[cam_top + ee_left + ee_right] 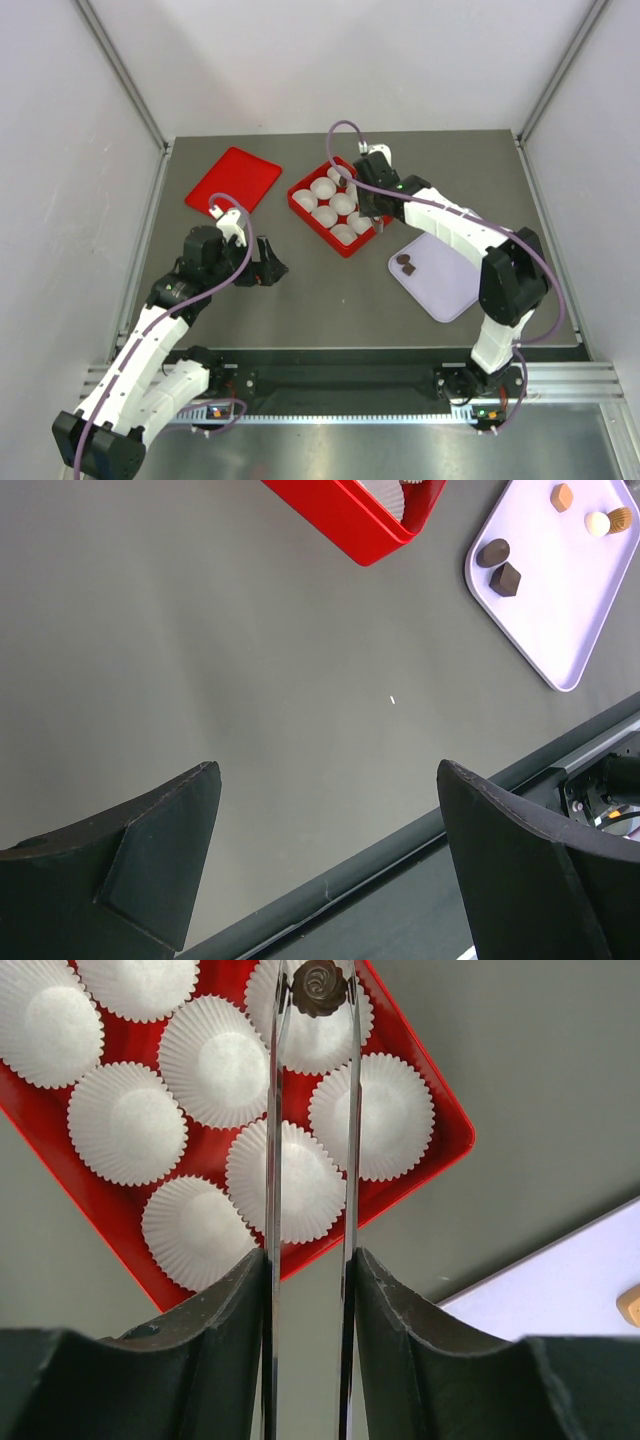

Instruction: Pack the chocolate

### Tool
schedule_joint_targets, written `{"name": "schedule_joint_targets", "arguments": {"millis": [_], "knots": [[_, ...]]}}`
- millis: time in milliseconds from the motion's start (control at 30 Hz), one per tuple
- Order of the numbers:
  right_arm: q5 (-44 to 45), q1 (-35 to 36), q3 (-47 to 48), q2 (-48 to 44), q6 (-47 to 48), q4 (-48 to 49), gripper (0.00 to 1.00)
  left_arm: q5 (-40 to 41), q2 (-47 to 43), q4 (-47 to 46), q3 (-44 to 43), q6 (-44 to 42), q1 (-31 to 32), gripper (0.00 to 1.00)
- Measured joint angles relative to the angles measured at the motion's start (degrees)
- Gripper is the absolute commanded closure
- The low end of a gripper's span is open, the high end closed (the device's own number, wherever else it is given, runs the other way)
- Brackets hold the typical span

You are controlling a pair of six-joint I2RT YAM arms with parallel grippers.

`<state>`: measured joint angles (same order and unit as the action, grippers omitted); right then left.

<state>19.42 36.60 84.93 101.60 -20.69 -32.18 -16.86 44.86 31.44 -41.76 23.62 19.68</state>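
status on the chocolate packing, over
Left gripper open, empty. Right gripper holding tweezers with a dark chocolate between the tips, over the paper cups in the red tray. Nothing in the way.

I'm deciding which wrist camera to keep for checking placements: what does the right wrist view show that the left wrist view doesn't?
Only the right wrist view: tweezers in the right gripper, with a dark chocolate between their tips above a white paper cup. Only the left wrist view: the open left gripper and two dark pieces on the lavender tray. Both views: the red box, part of the lavender tray, and the grey table.
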Motion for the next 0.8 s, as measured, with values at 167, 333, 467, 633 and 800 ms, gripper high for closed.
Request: {"name": "schedule_joint_targets", "arguments": {"millis": [167, 333, 467, 633, 800], "knots": [[0.02, 0.0, 0.0, 0.15, -0.04, 0.04, 0.56, 0.0, 0.0, 0.0, 0.0, 0.0, 0.0, 0.06], [0.02, 0.04, 0.0, 0.17, 0.0, 0.04, 0.55, 0.0, 0.0, 0.0, 0.0, 0.0, 0.0, 0.06], [0.02, 0.04, 0.55, 0.15, 0.13, -0.39, 0.56, 0.0, 0.0, 0.0, 0.0, 0.0, 0.0, 0.06], [0.31, 0.04, 1.44, -1.68, 0.57, -1.81, 0.56, 0.0, 0.0, 0.0, 0.0, 0.0, 0.0, 0.06], [0.76, 0.07, -0.66, -11.58, 0.57, -4.92, 0.56, 0.0, 0.0, 0.0, 0.0, 0.0, 0.0, 0.06]]}}
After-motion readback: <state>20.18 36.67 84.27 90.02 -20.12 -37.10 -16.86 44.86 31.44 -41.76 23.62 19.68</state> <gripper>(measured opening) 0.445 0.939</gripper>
